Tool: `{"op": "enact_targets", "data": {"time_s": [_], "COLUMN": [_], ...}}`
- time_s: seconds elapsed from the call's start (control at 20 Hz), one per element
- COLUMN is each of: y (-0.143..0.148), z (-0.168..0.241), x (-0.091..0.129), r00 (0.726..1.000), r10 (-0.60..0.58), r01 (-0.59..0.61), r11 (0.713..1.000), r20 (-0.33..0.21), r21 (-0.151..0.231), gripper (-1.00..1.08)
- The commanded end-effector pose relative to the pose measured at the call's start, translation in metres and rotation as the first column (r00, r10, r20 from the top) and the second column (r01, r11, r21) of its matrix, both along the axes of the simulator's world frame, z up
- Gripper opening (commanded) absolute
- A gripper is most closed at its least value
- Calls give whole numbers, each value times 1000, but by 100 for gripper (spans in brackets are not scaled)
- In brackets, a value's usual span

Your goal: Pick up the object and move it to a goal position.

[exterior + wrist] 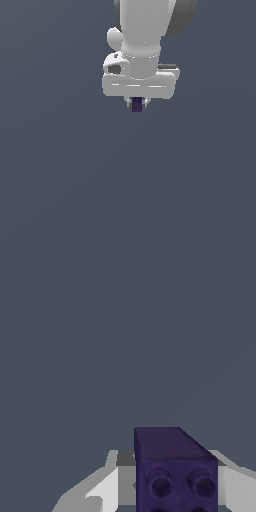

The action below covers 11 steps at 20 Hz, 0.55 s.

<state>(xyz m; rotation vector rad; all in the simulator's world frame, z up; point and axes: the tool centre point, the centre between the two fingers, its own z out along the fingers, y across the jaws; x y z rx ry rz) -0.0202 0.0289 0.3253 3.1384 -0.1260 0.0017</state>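
One dark purple block (175,471) sits between your gripper (136,103) fingers (102,491), which look clamped on its sides, though you see them poorly. Two round holes mark its near face. Beyond the gripper, you have only plain grey background (60,190).

In the exterior view the arm (150,25) is cut off by the top edge, and the hand (136,103) hides all but the lower end of the purple block (136,106). Its fingers (128,102) show there only as small stubs. In the wrist view the bottom edge cuts off the block (172,471) and both fingers (107,488) beside it, but the contact can be seen.
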Motion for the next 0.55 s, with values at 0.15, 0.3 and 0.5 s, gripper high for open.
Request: {"op": "enact_targets", "data": {"time_s": [0.15, 0.3, 0.5], "y": [8, 10, 11], "z": [23, 29, 32], "x": [8, 10, 11], "r00": [1000, 1000, 1000], "r10": [0, 0, 0], "r01": [0, 0, 0], "r11": [1000, 1000, 1000], "r20": [-1, -1, -1], "r21": [0, 1, 1], "gripper": [-100, -100, -100]}}
